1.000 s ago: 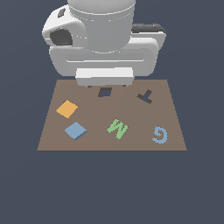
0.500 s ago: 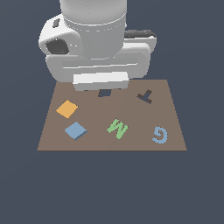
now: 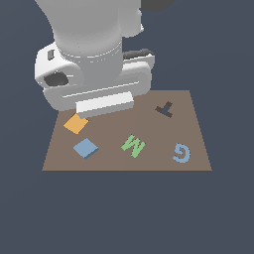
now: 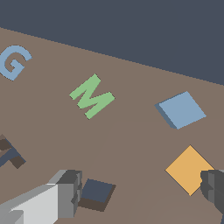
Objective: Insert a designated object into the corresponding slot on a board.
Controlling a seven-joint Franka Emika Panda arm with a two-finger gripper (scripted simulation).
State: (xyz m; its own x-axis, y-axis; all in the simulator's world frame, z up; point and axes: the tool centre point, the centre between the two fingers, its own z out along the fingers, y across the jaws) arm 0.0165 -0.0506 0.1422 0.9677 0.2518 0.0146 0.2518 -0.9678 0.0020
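1. The light-blue tile (image 4: 181, 110) lies flat on the brown board (image 3: 149, 163), apart from every other piece; it sits out ahead of the jaws and off toward the dark-tipped finger, beyond the orange square (image 4: 189, 169).
2. The gripper (image 4: 144, 192) holds nothing. In the wrist view its two fingers stand wide apart with bare board between them, so the jaws are released.
3. The tile is square and turned cornerwise to the fingers, so it has no long axis. My judgement is that the wrist needs a twist to meet two flat edges, not two corners.
4. The square hole (image 4: 97, 193) lies just beside the pale finger (image 4: 65, 194), between the two fingers, so the jaws hang nearer the hole than the tile. I judge the coming move is a reach forward to the tile, then a carry to this hole.
5. Going left to right in the exterior view: the orange square, the tile, a green M (image 3: 133, 146), a dark T-shaped cut-out (image 3: 165, 108) and a blue G (image 3: 182, 152).
6. Those letters M, G and T are the only writing; no brand or label shows.
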